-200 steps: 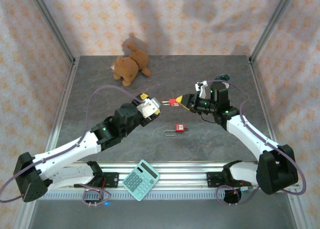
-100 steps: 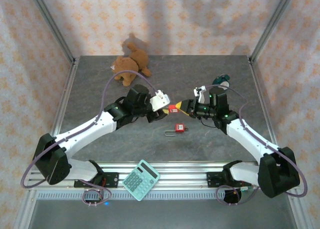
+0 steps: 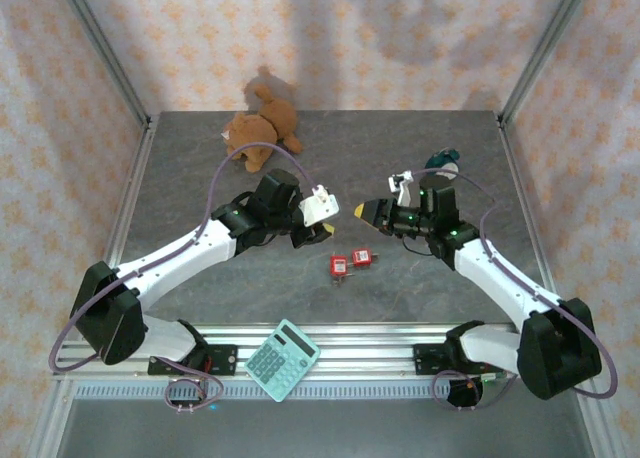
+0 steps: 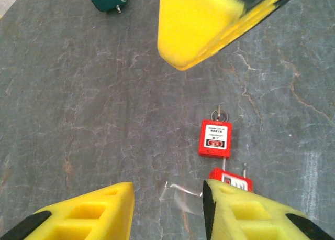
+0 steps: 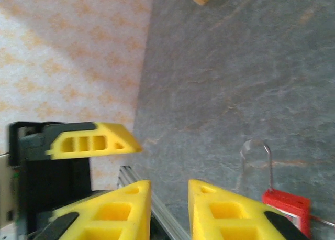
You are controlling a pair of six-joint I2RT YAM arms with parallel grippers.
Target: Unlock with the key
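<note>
Two red padlocks lie side by side on the grey table, one to the left of the other. In the left wrist view the farther padlock shows a white label and a small metal key ring at its far end. The nearer padlock is partly hidden behind my right-hand finger. My left gripper hovers above them, open and empty. Facing it, my right gripper is open with a narrow gap and holds nothing. A padlock and its blurred shackle show below it.
A brown teddy bear lies at the back left. A dark green object sits behind the right arm. A mint calculator rests on the front rail. The other gripper's yellow finger crosses each wrist view.
The red padlock held in my right gripper a second ago now lies on the table beside the other one. My left arm swung in toward the right gripper and its jaws narrowed.
</note>
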